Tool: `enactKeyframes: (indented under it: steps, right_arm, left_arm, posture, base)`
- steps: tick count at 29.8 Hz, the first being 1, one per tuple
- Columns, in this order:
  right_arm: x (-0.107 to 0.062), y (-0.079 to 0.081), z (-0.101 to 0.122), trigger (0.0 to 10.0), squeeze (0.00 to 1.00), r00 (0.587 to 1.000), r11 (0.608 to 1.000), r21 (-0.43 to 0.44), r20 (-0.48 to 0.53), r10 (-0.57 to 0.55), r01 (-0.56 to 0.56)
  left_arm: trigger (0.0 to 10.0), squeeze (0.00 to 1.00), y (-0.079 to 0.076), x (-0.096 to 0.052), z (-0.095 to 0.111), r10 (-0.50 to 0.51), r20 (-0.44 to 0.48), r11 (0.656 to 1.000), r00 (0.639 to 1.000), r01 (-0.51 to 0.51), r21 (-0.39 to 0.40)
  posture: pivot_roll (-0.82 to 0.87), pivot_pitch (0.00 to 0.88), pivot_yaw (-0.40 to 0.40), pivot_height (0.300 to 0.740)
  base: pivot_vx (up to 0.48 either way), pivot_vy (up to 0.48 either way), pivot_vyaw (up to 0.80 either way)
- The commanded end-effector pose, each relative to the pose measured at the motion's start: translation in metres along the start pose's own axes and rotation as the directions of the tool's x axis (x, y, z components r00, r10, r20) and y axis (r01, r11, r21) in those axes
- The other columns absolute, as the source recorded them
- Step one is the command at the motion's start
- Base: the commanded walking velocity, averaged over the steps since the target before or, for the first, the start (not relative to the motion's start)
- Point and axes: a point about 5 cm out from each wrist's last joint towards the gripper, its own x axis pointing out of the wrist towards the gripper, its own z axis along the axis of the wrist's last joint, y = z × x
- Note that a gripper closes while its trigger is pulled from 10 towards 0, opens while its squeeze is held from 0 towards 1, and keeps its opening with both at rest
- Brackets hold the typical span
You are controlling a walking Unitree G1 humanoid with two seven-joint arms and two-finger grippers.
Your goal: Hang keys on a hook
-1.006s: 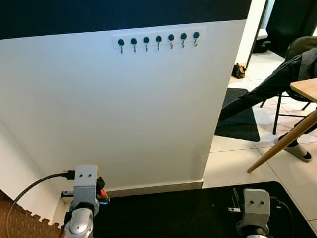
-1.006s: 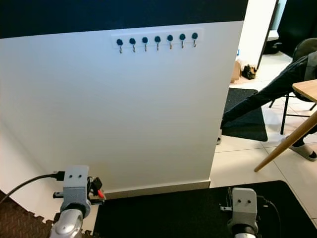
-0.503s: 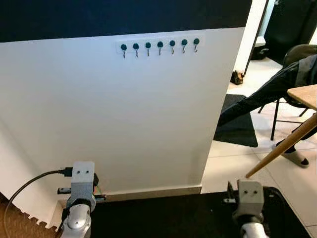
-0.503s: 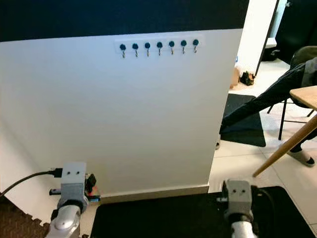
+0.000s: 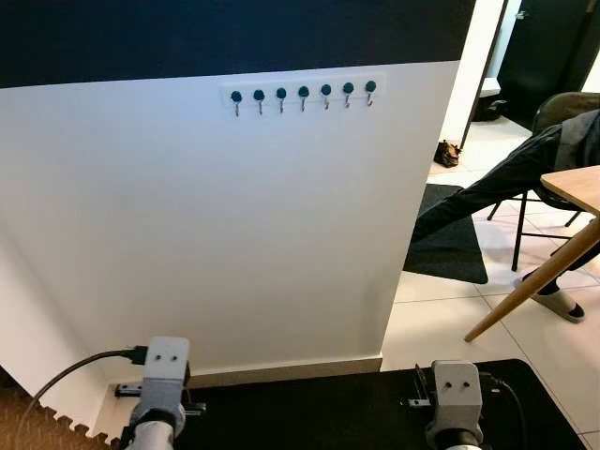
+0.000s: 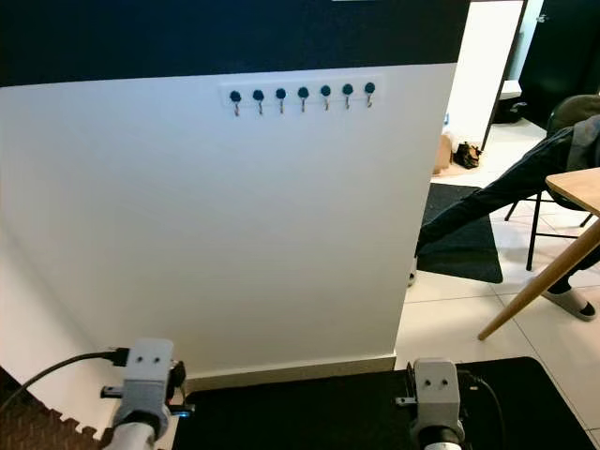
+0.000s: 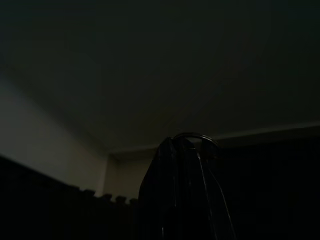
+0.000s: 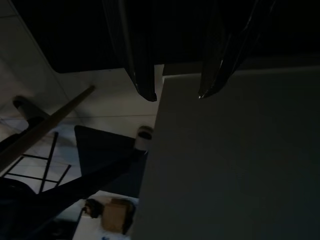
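The left gripper [image 7: 187, 145] hangs low by the baseboard, fingers pinched on a key ring [image 7: 192, 135] (dim, hard to confirm). The hooks [image 5: 303, 95] sit high on the wall [image 5: 234, 225]; raising the arm risks dropping or missing. The right gripper [image 8: 175, 95] gapes, holding nothing.

A white half-wall [image 5: 234, 234] under a dark band, black mat [image 5: 309, 412] below, tiled floor [image 5: 441, 319] and wooden table [image 5: 572, 183] rightward.
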Motion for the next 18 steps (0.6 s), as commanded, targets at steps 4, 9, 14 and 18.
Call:
enactKeyframes:
  steps: [4,9,14,18]
  right_arm:
    - [-0.002,-0.003,-0.001,10.0,0.0,1.0,1.0,0.0,0.005,-0.025,0.025]
    - [-0.004,-0.004,-0.003,10.0,0.0,0.999,0.999,-0.003,-0.001,-0.032,0.032]
    - [-0.006,-0.004,-0.003,10.0,0.0,1.0,1.0,-0.002,0.002,-0.03,0.03]
    - [-0.005,-0.001,0.0,10.0,0.0,1.0,1.0,0.001,0.014,-0.025,0.025]
  left_arm:
    - [10.0,0.0,-0.001,0.003,-0.005,-0.001,0.01,1.0,1.0,0.001,0.024]
    - [10.0,0.0,-0.006,0.004,-0.006,-0.039,0.005,0.999,0.999,0.039,0.011]
    - [10.0,0.0,-0.015,0.005,0.005,-0.064,0.037,0.998,0.997,0.065,-0.018]
    - [10.0,0.0,-0.021,0.006,0.011,-0.088,0.062,0.996,0.994,0.09,-0.029]
  posture:
    - [0.03,0.088,0.1,0.74]
    - [0.02,0.09,0.102,0.74]
    - [0.02,0.096,0.105,0.74]
    - [0.01,0.097,0.106,0.74]
  base:
    - [0.0,0.0,0.0]
    - [0.0,0.0,0.0]
    - [0.0,0.0,0.0]
    - [0.0,0.0,0.0]
